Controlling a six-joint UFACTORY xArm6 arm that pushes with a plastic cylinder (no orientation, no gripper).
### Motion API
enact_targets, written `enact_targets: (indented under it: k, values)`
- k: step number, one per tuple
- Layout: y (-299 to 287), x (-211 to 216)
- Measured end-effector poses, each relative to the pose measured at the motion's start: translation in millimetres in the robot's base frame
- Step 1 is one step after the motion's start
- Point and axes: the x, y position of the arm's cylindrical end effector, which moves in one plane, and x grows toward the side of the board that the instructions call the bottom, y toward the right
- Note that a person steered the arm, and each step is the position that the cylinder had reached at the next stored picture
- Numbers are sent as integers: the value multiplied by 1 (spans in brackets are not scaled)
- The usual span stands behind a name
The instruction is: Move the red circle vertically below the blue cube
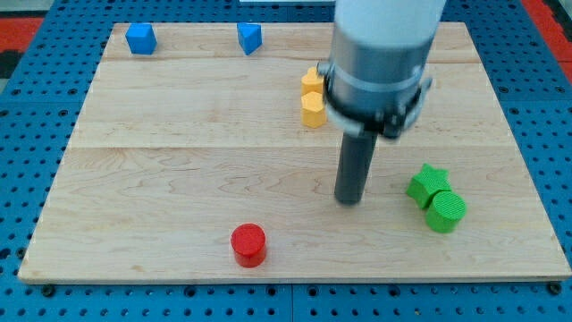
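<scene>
The red circle (248, 243) is a short red cylinder near the view's bottom, left of centre on the wooden board (161, 161). The blue cube (141, 38) sits at the board's top left corner. My tip (349, 199) rests on the board right of centre, well to the right of and a little above the red circle, not touching it. The arm's grey body hides part of the board above the tip.
A blue wedge-like block (249, 38) sits at the top, right of the blue cube. Two yellow blocks (312, 97) stand one behind the other in view just left of the arm. A green star (428, 183) and a green cylinder (445, 212) touch at the right.
</scene>
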Motion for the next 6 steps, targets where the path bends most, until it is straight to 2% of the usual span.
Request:
enact_targets:
  k: [1,2,3,4,5,6]
  values:
    - [-24,43]
    - [-120,48]
    - [-160,45]
    - [-214,-25]
    - [-262,-74]
    - [-241,-57]
